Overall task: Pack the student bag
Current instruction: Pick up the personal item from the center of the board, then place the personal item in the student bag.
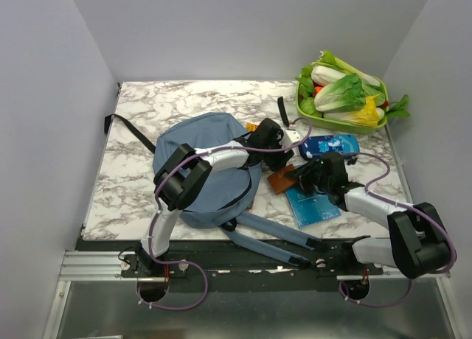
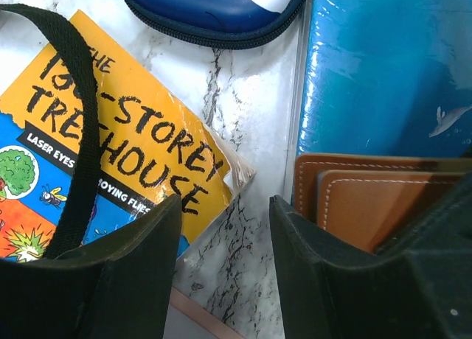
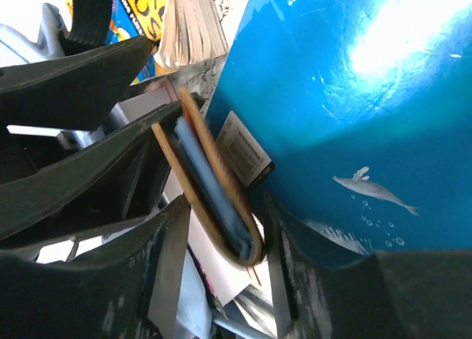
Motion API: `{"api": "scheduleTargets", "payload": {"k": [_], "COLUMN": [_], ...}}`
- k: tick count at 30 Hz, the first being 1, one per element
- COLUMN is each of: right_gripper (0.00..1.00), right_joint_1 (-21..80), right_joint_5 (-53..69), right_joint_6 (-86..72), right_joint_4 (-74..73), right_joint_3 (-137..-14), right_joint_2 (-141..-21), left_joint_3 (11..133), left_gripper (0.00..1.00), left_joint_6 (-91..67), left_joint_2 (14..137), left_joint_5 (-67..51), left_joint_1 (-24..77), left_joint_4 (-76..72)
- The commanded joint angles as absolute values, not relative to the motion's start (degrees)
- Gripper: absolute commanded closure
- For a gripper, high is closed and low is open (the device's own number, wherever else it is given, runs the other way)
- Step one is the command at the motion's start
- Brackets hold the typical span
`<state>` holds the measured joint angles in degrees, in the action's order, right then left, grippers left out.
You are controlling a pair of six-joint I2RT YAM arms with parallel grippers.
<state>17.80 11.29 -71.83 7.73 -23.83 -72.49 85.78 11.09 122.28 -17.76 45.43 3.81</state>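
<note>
The dusty-blue student bag (image 1: 210,136) lies left of centre, its straps trailing toward the near edge. My left gripper (image 1: 282,161) (image 2: 225,228) reaches across it and hangs open over bare marble between a yellow storybook (image 2: 140,133) and a brown wallet (image 2: 369,206), its right finger overlapping the wallet. My right gripper (image 1: 296,178) (image 3: 225,228) straddles the wallet (image 3: 214,199) edge-on. One finger touches it and a gap shows at the other. The wallet (image 1: 280,183) rests against a glossy blue book (image 1: 313,205) (image 3: 354,96).
A dark blue pencil case (image 1: 332,144) (image 2: 214,11) lies just beyond the grippers. A green tray (image 1: 304,110) of vegetables stands at the back right. A black strap (image 2: 81,133) crosses the storybook. White walls close in the table on three sides.
</note>
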Motion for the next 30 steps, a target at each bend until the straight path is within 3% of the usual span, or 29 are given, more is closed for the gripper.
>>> {"api": "scheduleTargets", "payload": {"k": [1,7,12,16,20,25,30], "right_gripper": [0.55,0.85,0.99,1.00,0.99,0.99,0.99], "right_joint_1": [19.3,19.4,19.4,19.4,19.6,21.4,23.2], "right_joint_5": [5.6,3.1,1.1,1.4,3.0,4.6,5.2], "right_joint_6": [-69.3,-66.5,-62.1,-58.9,-56.2,-54.7,-54.7], "right_joint_4": [3.1,-1.9,-10.4,-12.0,-12.9,-12.2,-9.8], "right_joint_3": [-23.4,-23.9,-25.9,-28.4,-35.8,-43.3,-50.4], "right_joint_2": [-76.0,-69.8,-59.5,-53.3,-55.0,-59.9,-65.6], "left_joint_3": [84.9,94.0,107.0,99.1,84.2,72.4,67.9], "left_gripper": [0.41,0.39,0.38,0.37,0.37,0.37,0.40], "left_joint_6": [8.3,9.0,14.3,21.7,30.0,31.9,31.7], "left_joint_2": [121.3,117.3,112.6,104.3,95.2,91.1,92.5], "left_joint_5": [-20.0,-20.2,-26.5,-30.3,-23.8,-18.6,-11.3], "left_joint_1": [45.8,42.9,36.3,28.2,20.5,15.4,14.9], "left_joint_4": [7.7,16.5,36.9,44.4,42.7,33.3,22.0]}}
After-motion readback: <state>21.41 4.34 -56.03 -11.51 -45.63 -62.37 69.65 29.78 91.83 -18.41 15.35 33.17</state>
